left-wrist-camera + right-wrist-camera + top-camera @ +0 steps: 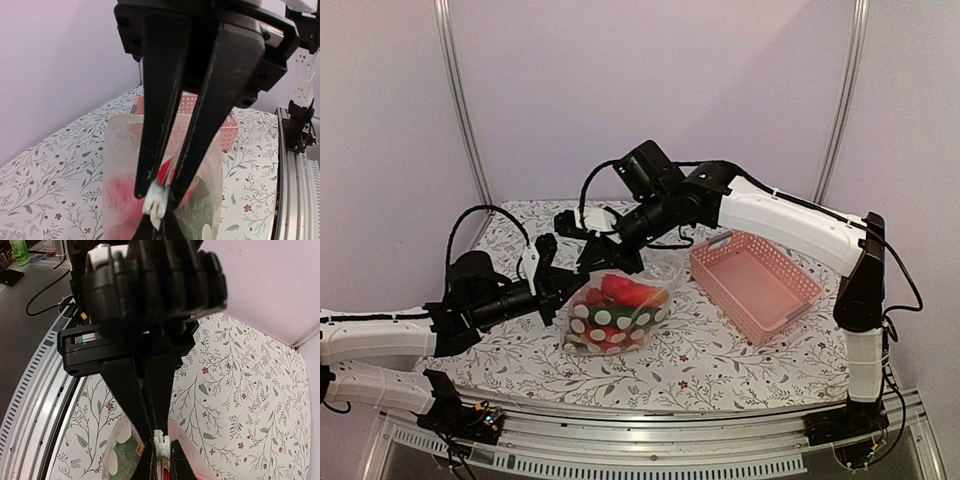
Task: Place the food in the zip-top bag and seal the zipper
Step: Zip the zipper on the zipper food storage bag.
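Note:
The zip-top bag [620,310] stands on the table's middle, holding the food: red pieces [625,290] above a green white-dotted piece [605,322]. Both grippers meet at its top left corner. My left gripper [576,280] is shut on the bag's top corner beside the zipper's white slider [155,202], with bag plastic [122,150] and blurred red and green food behind it. My right gripper [600,262] comes down from the back, shut on the slider [163,444]. The bag [117,450] shows below its fingers [132,395]. The rest of the zipper strip is hidden.
A pink lattice basket [755,280] stands to the right of the bag, and it shows behind the bag in the left wrist view [227,132]. The table's metal front rail [650,455] runs along the near edge.

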{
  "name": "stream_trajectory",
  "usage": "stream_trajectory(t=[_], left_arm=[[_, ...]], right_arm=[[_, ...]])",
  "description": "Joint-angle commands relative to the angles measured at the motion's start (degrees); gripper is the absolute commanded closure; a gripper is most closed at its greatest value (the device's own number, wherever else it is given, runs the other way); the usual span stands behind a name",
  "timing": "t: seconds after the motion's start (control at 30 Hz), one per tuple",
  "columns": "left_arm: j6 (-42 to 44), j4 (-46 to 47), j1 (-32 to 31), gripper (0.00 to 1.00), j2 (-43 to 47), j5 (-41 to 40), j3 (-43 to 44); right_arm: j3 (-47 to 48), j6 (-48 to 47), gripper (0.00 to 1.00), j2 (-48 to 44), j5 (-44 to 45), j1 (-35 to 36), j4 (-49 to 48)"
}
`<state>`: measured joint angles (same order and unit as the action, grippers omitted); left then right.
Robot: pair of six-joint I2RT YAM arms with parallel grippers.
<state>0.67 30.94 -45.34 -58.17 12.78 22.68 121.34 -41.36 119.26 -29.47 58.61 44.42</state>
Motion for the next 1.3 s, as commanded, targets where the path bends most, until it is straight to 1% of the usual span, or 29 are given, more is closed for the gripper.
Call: stream_trajectory(t=[0.0,0.1,0.2,0.27,0.5,0.6,0.87,1.13,1.27], left_arm=[[0.2,0.6,-0.7,0.96,0.3,-2.2,0.6],[0.4,0.8,-0.8,0.95,0.5,-1.7,0.6],[0.3,1.1,-0.8,1.0,0.6,-1.8,0.5],[0.2,1.7,-0.7,1.0,1.1,-2.4,0.0],[-0.2,3.8,-0.7,1.0,5.4,-9.4,-3.2],[0.0,3.9,-0.7,1.0,6.7,-12.1,-4.2],[0.2,2.8,-0.6,1.0,7.1,-15.2,-4.4],[1.0,2.8,-0.6,1.0,9.6,-18.7,-5.5],[1.1,2.9,-0.6,1.0,9.8,-19.0,-5.8]], right_arm=[[1.2,0.4,0.99,0.9,2.0,1.0,0.6],[1.2,0.6,1.0,1.2,3.7,1.2,0.8],[1.7,1.1,1.0,1.5,5.2,1.2,1.0],[2.6,1.7,1.0,2.1,6.3,1.3,1.9],[4.5,3.2,1.0,4.2,15.5,1.2,3.9],[4.5,3.9,1.0,4.7,18.0,1.1,4.4],[4.4,6.2,1.0,3.8,20.6,-1.0,5.0],[3.3,7.1,1.0,3.0,20.5,-5.1,8.3],[2.2,7.5,1.0,2.1,20.2,-6.5,9.5]])
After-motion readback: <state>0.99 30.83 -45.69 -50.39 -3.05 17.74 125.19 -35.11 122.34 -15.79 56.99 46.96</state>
